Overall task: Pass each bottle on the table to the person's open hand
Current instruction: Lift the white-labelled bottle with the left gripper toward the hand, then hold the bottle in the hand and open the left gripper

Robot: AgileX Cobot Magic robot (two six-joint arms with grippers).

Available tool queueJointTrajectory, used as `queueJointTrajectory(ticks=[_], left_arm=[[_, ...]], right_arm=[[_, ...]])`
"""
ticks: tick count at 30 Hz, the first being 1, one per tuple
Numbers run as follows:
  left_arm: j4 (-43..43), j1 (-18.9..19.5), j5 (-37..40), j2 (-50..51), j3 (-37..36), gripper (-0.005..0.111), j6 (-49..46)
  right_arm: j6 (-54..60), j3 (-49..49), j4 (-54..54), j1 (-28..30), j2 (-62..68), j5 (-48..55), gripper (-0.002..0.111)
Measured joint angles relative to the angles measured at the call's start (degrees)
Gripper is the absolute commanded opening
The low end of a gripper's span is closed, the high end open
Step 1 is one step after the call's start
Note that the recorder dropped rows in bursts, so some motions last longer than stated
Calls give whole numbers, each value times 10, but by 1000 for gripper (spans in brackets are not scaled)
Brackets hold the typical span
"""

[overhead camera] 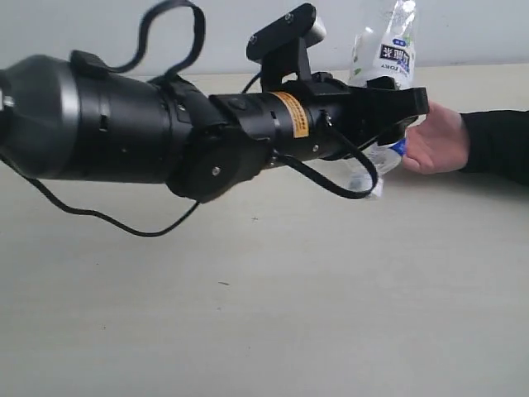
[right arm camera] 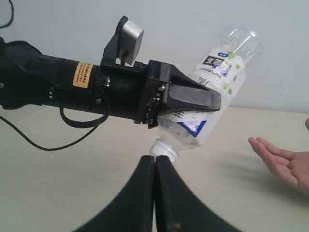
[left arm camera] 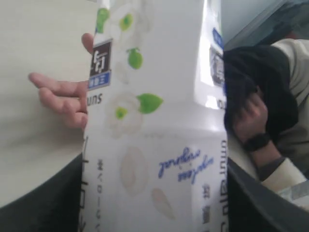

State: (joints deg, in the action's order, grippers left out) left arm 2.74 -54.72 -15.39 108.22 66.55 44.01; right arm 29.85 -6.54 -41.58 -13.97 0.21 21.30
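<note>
My left gripper [overhead camera: 398, 106] is shut on a clear bottle [overhead camera: 387, 43] with a white floral label, held above the table [overhead camera: 248, 314] and tilted with its white cap [right arm camera: 164, 149] pointing down. The person's open hand [overhead camera: 438, 141] waits palm up just beyond the bottle, close to its lower end. In the left wrist view the bottle [left arm camera: 154, 121] fills the space between the dark fingers [left arm camera: 43, 203], with the hand's fingers [left arm camera: 60, 96] behind it. My right gripper [right arm camera: 155, 160] is shut and empty, raised over the table, apart from the bottle [right arm camera: 227, 58] and the hand [right arm camera: 285, 162].
The person's dark sleeve [overhead camera: 500, 145] reaches in from the right edge. A black cable [overhead camera: 99, 217] droops from the left arm above the tabletop. The seated person [left arm camera: 256, 101] shows behind the bottle in the left wrist view.
</note>
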Motion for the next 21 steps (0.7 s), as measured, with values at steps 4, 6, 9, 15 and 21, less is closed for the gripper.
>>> queueJointTrajectory(ticks=[4,6,9,15,21], left_arm=[[-109,-21,-39,51,28,0,-57],[-170,-32,-43,75,50,0,-102],[-265,-48,-68,105,81,0,-158],[-348,-67,-116,157,143,0,-179],[-365,-67,-160,210,180,0,-114]], right_arm=[[0,0,0,0,0,0,0],[0,0,0,0,0,0,0],[0,0,0,0,0,0,0],[0,0,0,0,0,0,0],[0,0,0,0,0,0,0]])
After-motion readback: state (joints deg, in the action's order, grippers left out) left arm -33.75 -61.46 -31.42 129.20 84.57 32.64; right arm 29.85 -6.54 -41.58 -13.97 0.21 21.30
